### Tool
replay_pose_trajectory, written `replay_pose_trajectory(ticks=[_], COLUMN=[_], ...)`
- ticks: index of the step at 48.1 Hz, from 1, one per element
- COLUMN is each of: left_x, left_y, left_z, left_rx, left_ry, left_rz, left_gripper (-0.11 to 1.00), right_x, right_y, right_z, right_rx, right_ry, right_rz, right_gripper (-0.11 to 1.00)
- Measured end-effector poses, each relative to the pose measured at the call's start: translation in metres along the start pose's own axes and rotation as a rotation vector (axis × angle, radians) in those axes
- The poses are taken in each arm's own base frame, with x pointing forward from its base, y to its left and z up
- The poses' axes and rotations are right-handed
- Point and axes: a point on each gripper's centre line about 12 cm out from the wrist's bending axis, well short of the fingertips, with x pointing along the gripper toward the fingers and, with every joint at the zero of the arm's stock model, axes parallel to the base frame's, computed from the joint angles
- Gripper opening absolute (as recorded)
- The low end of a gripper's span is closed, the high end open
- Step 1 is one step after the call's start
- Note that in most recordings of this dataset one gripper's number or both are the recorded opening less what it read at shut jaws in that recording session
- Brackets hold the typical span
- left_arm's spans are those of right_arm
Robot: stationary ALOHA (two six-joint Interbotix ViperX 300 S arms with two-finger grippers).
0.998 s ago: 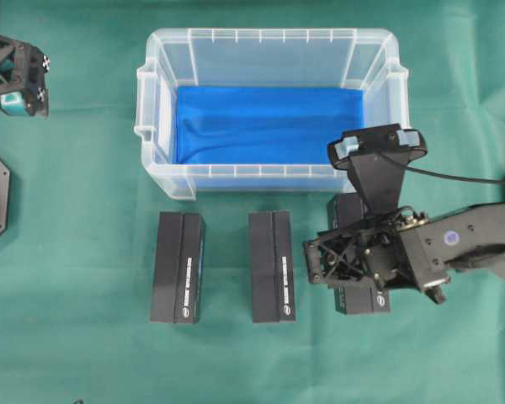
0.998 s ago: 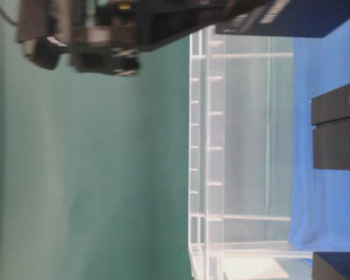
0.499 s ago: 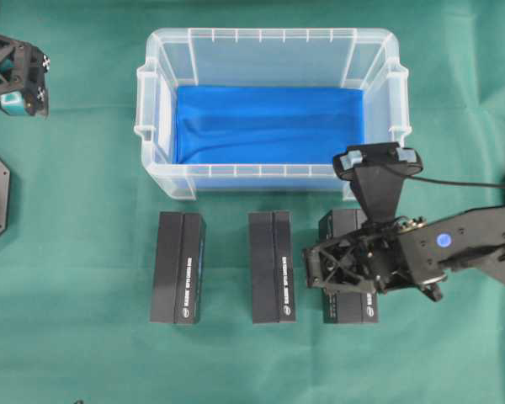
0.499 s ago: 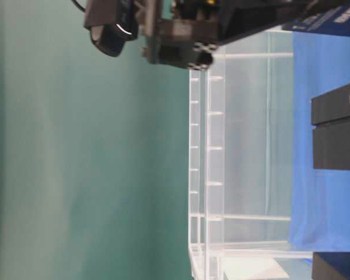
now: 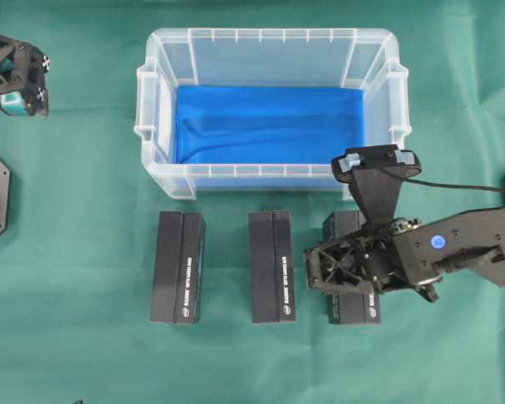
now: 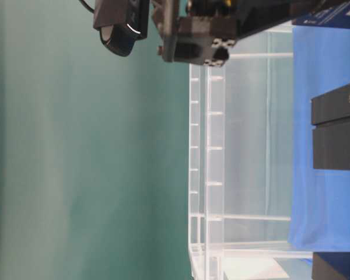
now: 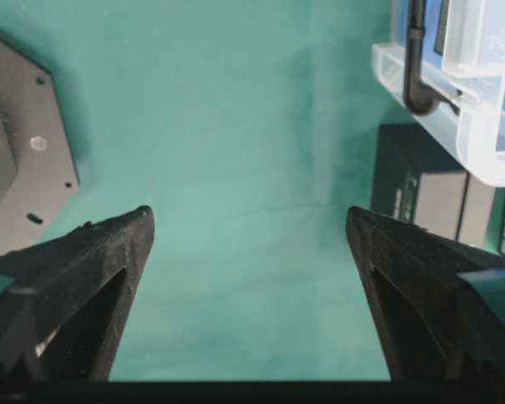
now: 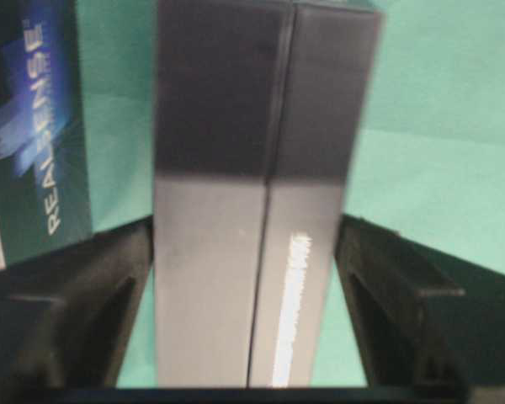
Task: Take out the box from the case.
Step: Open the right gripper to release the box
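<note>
Reaching in from the right edge of the green cloth-covered table (image 5: 76, 353), the right arm bends its wrist downward so the right gripper (image 5: 347, 271) hangs over the third box (image 5: 353, 307), the rightmost of three black boxes lined up in front of the case (image 5: 269, 114). In the right wrist view its two black fingers (image 8: 101, 278) stand on either side of that box, spread wide, with a slim gap visible at least on the right side, so they no longer clamp it. Compared with a second ago, the box has come down from a lifted, tilted pose near the case's front right corner and now lies flat on the table, and the gripper has sunk with it and loosened. The case holds only its blue cloth (image 5: 269, 122). The left gripper (image 7: 248, 227) hovers near the table's far left corner with its jaws wide apart around nothing, unchanged. Two other boxes (image 5: 178, 268) lie side by side left of the third.
</note>
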Motion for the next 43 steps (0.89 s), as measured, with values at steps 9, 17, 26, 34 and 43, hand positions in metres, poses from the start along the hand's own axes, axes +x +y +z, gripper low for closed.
replay_pose_trajectory(ticks=[9, 17, 26, 34, 43], left_x=[0.0, 0.0, 0.0, 0.0, 0.0], left_y=[0.0, 0.0, 0.0, 0.0, 0.0], left_z=[0.0, 0.0, 0.0, 0.0, 0.0], left_rx=[0.0, 0.0, -0.001, 0.0, 0.0], left_ry=[0.0, 0.0, 0.0, 0.0, 0.003], left_rz=[0.0, -0.001, 0.0, 0.0, -0.001], left_gripper=[0.99, 0.99, 0.99, 0.99, 0.99], right_x=[-0.001, 0.0, -0.007, -0.038, -0.086], right_y=[-0.001, -0.002, -0.004, -0.002, -0.001], right_z=[0.0, 0.0, 0.001, 0.005, 0.013], right_rx=[-0.001, -0.003, -0.002, 0.008, 0.028], right_ry=[-0.003, -0.006, -0.006, 0.004, 0.004], right_rz=[-0.007, -0.014, -0.013, 0.021, 0.051], right_gripper=[0.94, 0.94, 0.93, 0.93, 0.93])
